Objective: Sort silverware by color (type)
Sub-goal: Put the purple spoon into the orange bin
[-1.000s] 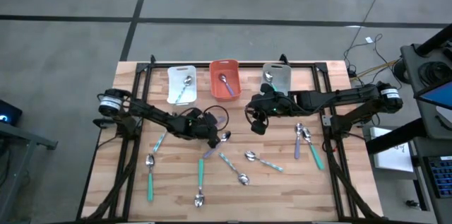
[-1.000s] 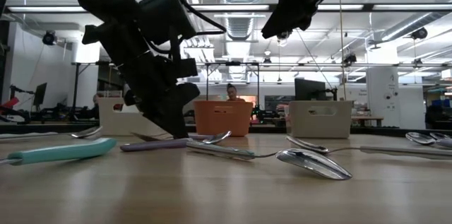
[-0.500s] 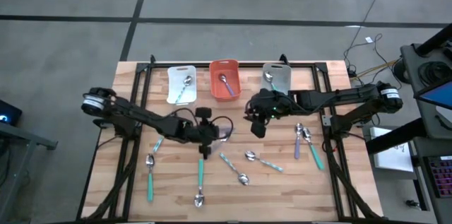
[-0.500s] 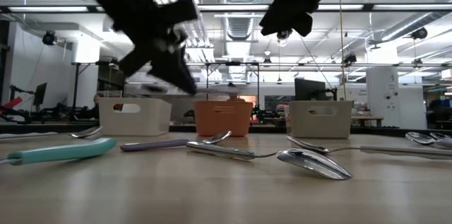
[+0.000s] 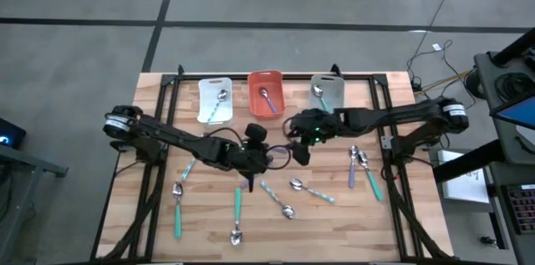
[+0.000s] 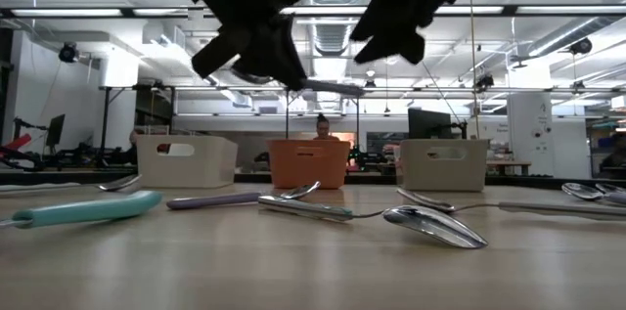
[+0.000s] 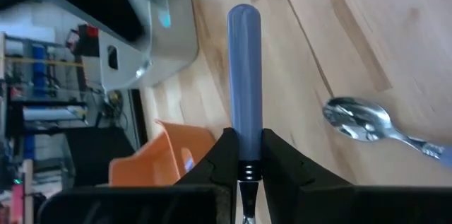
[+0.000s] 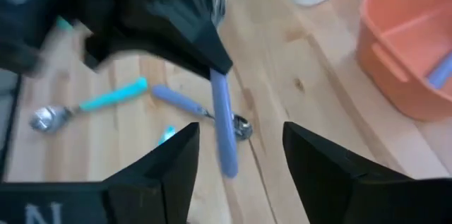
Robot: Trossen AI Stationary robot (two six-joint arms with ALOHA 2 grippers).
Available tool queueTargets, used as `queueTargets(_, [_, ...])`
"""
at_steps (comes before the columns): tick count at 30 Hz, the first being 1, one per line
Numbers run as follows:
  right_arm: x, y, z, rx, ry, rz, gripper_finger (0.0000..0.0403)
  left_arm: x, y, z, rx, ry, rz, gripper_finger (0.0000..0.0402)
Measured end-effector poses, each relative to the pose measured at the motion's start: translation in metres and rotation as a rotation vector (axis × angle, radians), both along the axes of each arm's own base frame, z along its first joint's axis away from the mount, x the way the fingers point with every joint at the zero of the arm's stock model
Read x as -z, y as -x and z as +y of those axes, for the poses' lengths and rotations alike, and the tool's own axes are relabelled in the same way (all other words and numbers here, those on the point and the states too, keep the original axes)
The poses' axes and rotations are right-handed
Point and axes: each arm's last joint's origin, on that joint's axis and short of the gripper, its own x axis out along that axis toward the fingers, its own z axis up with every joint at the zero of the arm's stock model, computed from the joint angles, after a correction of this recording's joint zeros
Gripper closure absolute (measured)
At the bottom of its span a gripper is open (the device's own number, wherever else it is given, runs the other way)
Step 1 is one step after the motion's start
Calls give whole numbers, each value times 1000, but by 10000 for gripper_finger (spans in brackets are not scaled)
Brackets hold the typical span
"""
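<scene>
My left gripper (image 5: pixel 261 155) hangs above the table's middle, shut on a purple-handled spoon (image 7: pixel 244 75) of the silverware. The spoon's handle (image 6: pixel 333 86) sticks out toward my right gripper (image 5: pixel 297 150). My right gripper (image 8: pixel 240 131) is open, and its fingers stand on either side of the handle's free end (image 8: pixel 224 146) without touching it. On the table below, another purple spoon (image 8: pixel 176 100) and a teal spoon (image 8: pixel 99 102) lie flat. The held spoon's bowl is hidden behind my left fingers. My left gripper pinches the purple handle at its neck end (image 7: pixel 244 155), where the metal stem starts, between its two fingers (image 7: pixel 224 155). The handle runs on forward along the line of the fingers. The spoon is lifted clear of the table, about level, its free end toward my right gripper.
A white bin (image 5: pixel 216 99), an orange bin (image 5: pixel 266 94) and a grey bin (image 5: pixel 328 91) stand in a row at the far edge, a spoon in each. Loose spoons lie on the near left (image 5: pixel 178 211), in the middle (image 5: pixel 313 190) and on the right (image 5: pixel 361 165).
My left gripper has risen from the table with the purple spoon, rolled its wrist and gone a little toward my right gripper. The spoon now hangs clear and about level. My right gripper has opened and come slightly toward the spoon.
</scene>
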Motion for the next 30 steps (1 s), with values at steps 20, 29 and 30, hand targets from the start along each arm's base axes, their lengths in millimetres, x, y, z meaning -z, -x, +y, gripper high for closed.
queueTargets(20, [38,-62,-3,-136,107,101,231,-3,-1,0,28,-30,25,380])
queueTargets(29, [33,-64,-2,-176,111,83,372,0,0,1,17,-31,31,360])
queueTargets(30, [33,-64,-2,-177,112,83,372,-1,0,1,17,-32,30,355])
